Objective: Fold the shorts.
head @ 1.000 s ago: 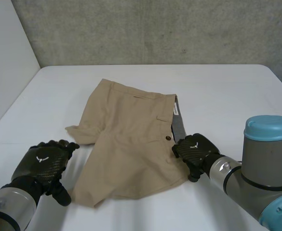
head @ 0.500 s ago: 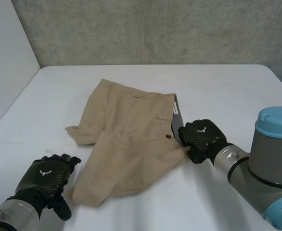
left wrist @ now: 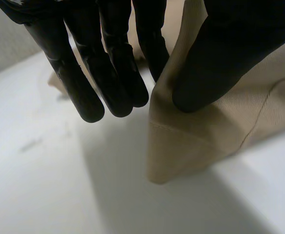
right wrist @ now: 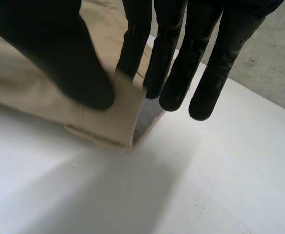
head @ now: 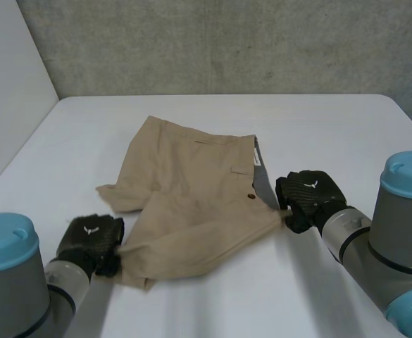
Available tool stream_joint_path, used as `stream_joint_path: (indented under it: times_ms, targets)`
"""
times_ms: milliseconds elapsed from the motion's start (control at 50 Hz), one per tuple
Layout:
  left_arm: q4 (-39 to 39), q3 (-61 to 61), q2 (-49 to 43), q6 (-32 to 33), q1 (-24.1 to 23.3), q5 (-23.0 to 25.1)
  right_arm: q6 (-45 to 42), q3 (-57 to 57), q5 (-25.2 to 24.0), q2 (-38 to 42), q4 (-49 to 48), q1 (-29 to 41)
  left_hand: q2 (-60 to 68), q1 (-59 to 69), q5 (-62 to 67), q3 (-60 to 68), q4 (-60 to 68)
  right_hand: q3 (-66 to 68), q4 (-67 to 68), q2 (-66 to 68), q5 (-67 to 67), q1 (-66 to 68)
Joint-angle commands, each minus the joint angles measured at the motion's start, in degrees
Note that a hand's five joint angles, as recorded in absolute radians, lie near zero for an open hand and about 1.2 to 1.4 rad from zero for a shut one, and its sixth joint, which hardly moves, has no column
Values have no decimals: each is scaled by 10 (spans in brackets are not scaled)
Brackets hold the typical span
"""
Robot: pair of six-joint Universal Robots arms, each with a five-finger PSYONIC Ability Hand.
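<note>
Pinching the near leg hem of the khaki shorts (head: 184, 176) between thumb and fingers, the left hand (head: 91, 239) now grips cloth it was only nearing half a second ago. The right hand (head: 308, 197) pinches the waistband corner, and the near edge is raised off the white table (head: 332, 127).

We read no words: a white emblem (head: 89, 229) on the left hand (head: 93, 243) and the right hand (head: 311, 196), an illegible tag (head: 256, 160) on the shorts (head: 184, 190).

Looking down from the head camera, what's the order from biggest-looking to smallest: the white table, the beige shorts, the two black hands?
white table
beige fabric shorts
black left hand and black right hand: about alike, so not ranked against each other
</note>
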Motion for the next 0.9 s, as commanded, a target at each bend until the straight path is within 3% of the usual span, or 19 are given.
stream_joint_path:
  times_ms: [20,140,520,800,880,900]
  targets:
    - [-3,30,40,-1,6,3,-4,-18,-46,-26,120,-10,116,139,147,121,118,-285,-290,-282,-276,-155]
    - [-3,37,40,-1,6,4,-9,9,-86,-27,136,-33,116,139,147,121,118,-319,-324,-316,-310,-189]
    - [-4,98,-6,0,8,2,-10,61,-83,-5,-1,-24,116,139,147,121,118,-324,-329,-321,-315,-194]
    - [-4,129,-21,-1,20,0,-47,46,-83,43,-27,-24,116,139,147,121,118,-307,-312,-304,-298,-177]
    - [-4,133,-21,-2,21,1,-47,36,-69,61,-49,-24,116,139,147,121,118,-44,-49,-41,-35,87]
    - [-4,134,-20,-2,20,2,-47,32,-61,65,-57,-24,116,139,147,121,118,135,130,138,143,265]
